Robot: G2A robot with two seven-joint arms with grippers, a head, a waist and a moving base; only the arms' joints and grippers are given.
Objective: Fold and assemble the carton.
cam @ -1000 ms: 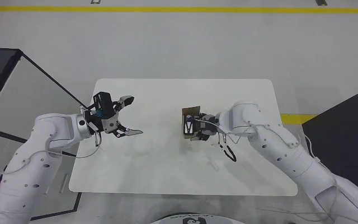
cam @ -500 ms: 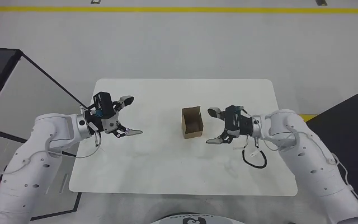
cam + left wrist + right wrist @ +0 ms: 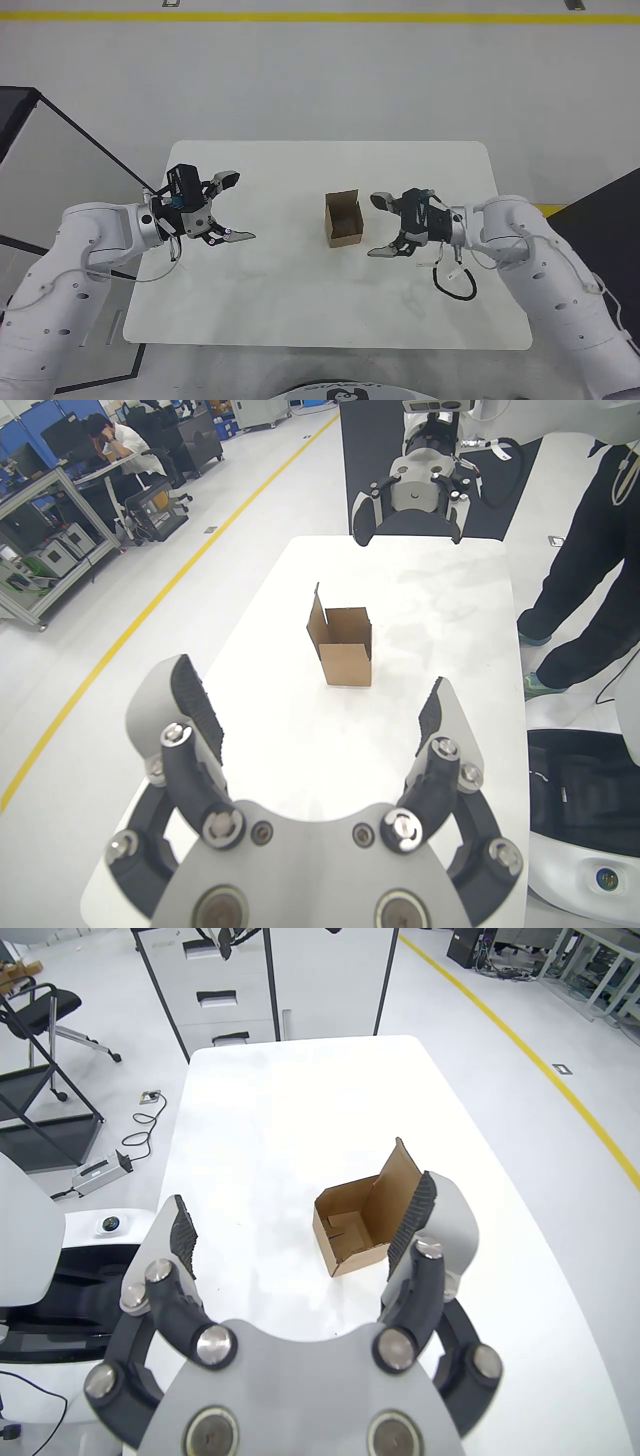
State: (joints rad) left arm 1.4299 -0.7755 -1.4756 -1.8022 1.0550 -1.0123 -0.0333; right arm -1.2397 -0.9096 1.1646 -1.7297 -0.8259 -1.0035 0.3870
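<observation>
Now, box (image 3: 344, 218) standing upright near the middle of the table (image 3: 300, 300), top open, one flap (image 3: 395, 1178) up. Near it, right claw (image 3: 378, 226) spread wide, empty. Well apart on the other side, left claw (image 3: 238, 207) spread wide, empty too. Could tip or slide if bumped on one side, being light. Black cable (image 3: 455, 285) hanging behind the right claw; tall flap maybe in the way.

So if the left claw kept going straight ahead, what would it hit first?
Most likely the carton, standing straight ahead of the open left gripper. How high the gripper hangs is hard to judge, though.
</observation>
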